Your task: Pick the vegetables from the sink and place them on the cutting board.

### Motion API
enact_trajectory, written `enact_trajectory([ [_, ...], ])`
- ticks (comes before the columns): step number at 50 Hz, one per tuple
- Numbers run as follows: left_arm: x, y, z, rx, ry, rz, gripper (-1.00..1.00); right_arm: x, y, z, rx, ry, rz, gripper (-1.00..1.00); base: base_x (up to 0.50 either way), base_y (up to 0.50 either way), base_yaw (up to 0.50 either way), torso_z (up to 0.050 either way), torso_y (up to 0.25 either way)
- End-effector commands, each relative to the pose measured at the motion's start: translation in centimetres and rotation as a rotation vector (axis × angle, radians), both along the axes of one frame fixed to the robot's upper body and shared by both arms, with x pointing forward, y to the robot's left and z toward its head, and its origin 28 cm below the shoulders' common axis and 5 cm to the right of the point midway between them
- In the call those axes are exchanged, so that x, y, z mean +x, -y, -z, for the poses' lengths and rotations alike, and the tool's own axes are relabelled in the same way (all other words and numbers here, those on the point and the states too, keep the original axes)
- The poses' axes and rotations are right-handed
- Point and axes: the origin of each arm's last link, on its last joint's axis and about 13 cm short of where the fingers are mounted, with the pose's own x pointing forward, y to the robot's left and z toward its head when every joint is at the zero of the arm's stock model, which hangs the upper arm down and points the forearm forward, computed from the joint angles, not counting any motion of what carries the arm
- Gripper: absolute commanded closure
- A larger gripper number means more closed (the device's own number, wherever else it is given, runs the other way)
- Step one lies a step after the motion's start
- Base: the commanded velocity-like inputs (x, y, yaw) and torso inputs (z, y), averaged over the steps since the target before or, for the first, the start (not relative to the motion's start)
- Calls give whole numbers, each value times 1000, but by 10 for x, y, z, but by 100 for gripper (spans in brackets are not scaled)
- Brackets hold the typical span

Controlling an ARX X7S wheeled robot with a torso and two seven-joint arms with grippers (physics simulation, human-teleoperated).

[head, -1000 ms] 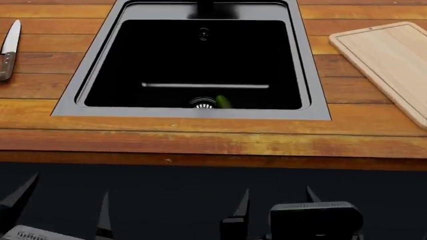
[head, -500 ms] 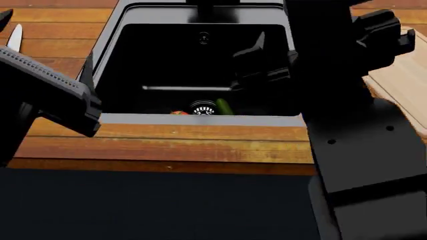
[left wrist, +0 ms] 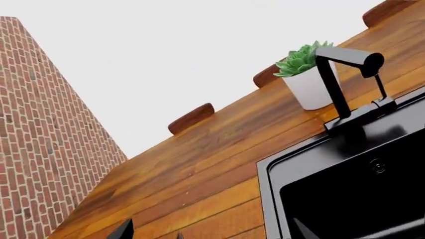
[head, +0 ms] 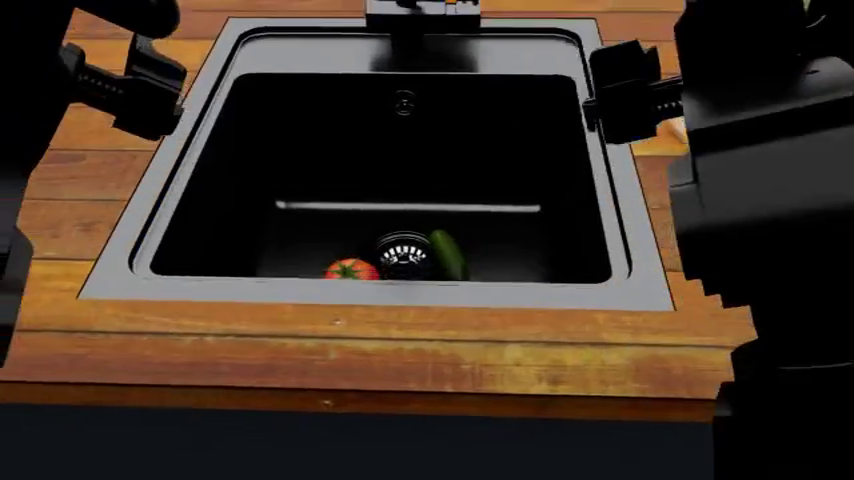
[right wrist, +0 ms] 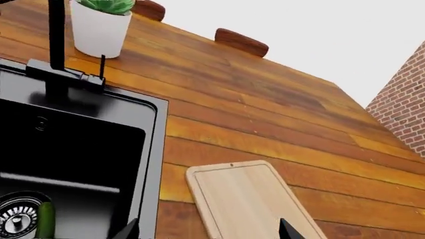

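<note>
The black sink (head: 114,285) fills the middle of the head view. On its floor lie the red tomato (head: 351,269) and the dark green cucumber (head: 447,255), either side of the steel drain (head: 402,253). The cucumber also shows in the right wrist view (right wrist: 45,219). The pale cutting board (right wrist: 246,199) lies right of the sink; in the head view my right arm (head: 761,150) hides nearly all of it. My left gripper (left wrist: 212,234) is open and empty above the counter at the sink's left rim (left wrist: 265,199). My right gripper (right wrist: 209,233) is open and empty over the sink's right rim (right wrist: 156,149) and the board's edge.
A black faucet (head: 420,20) stands at the sink's back rim, with a white potted plant (right wrist: 99,25) behind it. My left arm (head: 80,70) is above the counter left of the sink. Orange-brown plank countertop (head: 400,350) surrounds the basin. A brick wall (left wrist: 40,124) stands at the far left.
Both arms have risen from the bottom of the head view to either side of the sink. The view has shifted, so the tomato now shows and the knife and most of the board are hidden.
</note>
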Motion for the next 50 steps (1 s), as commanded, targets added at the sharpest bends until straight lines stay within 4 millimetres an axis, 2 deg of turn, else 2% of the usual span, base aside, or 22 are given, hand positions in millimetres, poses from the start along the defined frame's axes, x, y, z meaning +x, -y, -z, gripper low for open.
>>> enact_trajectory([
  [1,13,0,11,-62,-79,-35,-100,9,15,24,-44,-89,97,-100,500,0,0,0,0],
  [10,14,-6,13,-85,-87,-71,-100,9,14,14,-63,-66,84,-100,500,0,0,0,0],
  [29,12,-12,21,-86,-103,-97,-100,7,15,14,-82,-54,99,-100,500,0,0,0,2],
  [42,10,-20,25,-67,-91,-103,-100,-2,11,2,-130,-43,64,-100,500,0,0,0,3],
  [45,10,-21,26,-75,-80,-111,-100,-2,10,4,-127,-48,56,-100,500,0,0,0,0],
  [48,7,-22,31,-13,-45,-115,-100,-2,10,6,-125,-53,50,-100,500,0,0,0,3],
  [49,5,-23,30,-62,-38,-51,-100,-2,9,7,-122,-61,38,-100,500,0,0,0,0],
  [50,3,-24,30,-81,-30,-60,-100,-3,9,7,-126,-61,34,-100,500,0,0,0,0],
])
